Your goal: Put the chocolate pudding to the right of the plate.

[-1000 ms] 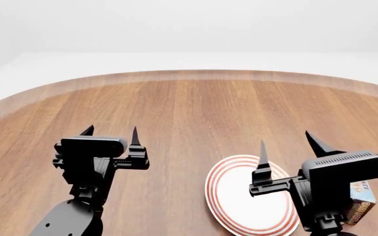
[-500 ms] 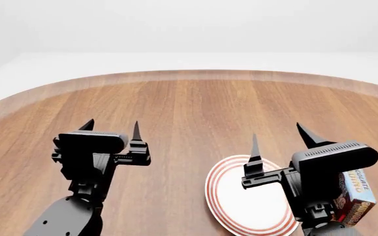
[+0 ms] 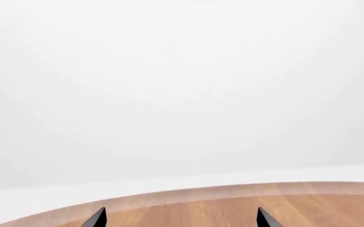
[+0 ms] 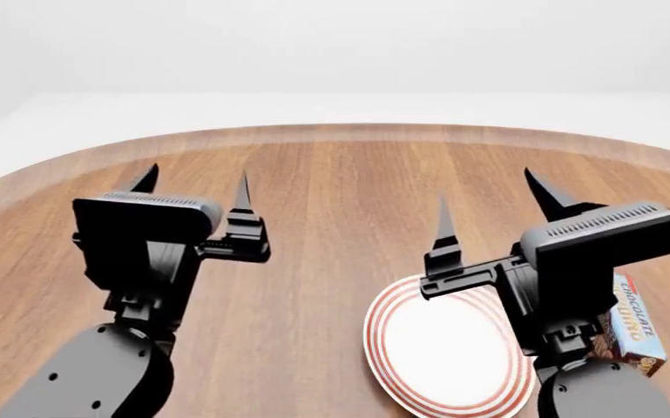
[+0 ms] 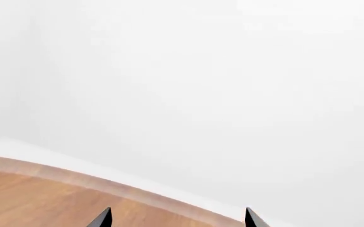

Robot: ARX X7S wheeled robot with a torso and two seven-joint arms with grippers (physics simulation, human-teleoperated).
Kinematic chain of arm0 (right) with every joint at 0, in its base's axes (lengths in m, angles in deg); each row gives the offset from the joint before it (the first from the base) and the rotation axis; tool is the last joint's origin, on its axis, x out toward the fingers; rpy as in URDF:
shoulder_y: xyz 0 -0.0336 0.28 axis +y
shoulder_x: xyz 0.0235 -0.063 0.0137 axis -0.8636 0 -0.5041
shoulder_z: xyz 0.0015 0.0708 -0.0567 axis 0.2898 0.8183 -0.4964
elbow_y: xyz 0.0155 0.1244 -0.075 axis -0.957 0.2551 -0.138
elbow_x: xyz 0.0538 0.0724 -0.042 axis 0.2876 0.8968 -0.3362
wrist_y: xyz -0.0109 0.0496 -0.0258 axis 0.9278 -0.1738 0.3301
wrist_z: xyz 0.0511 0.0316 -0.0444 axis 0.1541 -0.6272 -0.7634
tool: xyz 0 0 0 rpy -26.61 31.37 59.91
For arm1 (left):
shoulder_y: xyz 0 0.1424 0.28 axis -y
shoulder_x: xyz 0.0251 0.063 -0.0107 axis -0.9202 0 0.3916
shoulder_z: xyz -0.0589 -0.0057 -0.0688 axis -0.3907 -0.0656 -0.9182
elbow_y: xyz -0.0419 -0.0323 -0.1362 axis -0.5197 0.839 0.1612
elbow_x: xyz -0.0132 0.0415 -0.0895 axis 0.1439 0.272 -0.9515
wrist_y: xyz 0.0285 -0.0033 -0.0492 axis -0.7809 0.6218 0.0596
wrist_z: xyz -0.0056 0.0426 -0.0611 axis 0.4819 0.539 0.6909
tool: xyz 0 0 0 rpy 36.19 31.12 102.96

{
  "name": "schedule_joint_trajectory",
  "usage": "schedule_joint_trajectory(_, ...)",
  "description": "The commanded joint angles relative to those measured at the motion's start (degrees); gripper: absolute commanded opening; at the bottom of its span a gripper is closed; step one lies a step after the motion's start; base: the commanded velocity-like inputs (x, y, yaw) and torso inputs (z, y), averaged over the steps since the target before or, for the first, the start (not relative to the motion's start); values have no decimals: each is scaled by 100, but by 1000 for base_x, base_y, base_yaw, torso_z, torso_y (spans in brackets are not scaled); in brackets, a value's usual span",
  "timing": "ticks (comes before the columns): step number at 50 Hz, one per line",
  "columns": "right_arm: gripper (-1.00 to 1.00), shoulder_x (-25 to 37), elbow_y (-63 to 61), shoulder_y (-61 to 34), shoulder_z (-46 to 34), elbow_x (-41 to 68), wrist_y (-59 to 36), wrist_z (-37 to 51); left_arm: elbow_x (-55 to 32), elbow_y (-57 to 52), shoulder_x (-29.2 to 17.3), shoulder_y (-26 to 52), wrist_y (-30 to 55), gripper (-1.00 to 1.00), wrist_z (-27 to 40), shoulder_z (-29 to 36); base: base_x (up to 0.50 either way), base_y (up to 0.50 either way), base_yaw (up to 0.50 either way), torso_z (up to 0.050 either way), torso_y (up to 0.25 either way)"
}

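The plate (image 4: 410, 353), white with red rings at its rim, lies on the wooden table near the front right in the head view. The chocolate pudding (image 4: 636, 331) carton rests just right of the plate, mostly hidden behind my right arm. My right gripper (image 4: 493, 203) hangs open above the plate's far edge with nothing between its fingers. My left gripper (image 4: 194, 183) is open and empty over the left part of the table. Each wrist view shows only two spread fingertips, the left gripper (image 3: 180, 218) and the right gripper (image 5: 176, 218), over the table's far rim.
The round wooden table (image 4: 347, 183) curves away to a far edge, with a white floor and wall beyond. Both black arms fill the lower left and lower right of the head view.
Both grippers have risen and tilted upward. The right one lifted away from the plate and the pudding carton, which now shows more of its face beside the arm.
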Motion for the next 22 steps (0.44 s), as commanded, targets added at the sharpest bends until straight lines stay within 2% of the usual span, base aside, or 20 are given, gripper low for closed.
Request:
schedule_joint_trajectory(1,100,10,-139,-276,-29,59,-198,-1,-85,-215,-25,183,164,100,62,2,0,0,0,0,0)
schedule_joint_trajectory(22,100,22,-327,-442,118,194,-346,61,-230,-506,-67,332,349,100,181,-34,0,0,0,0,0)
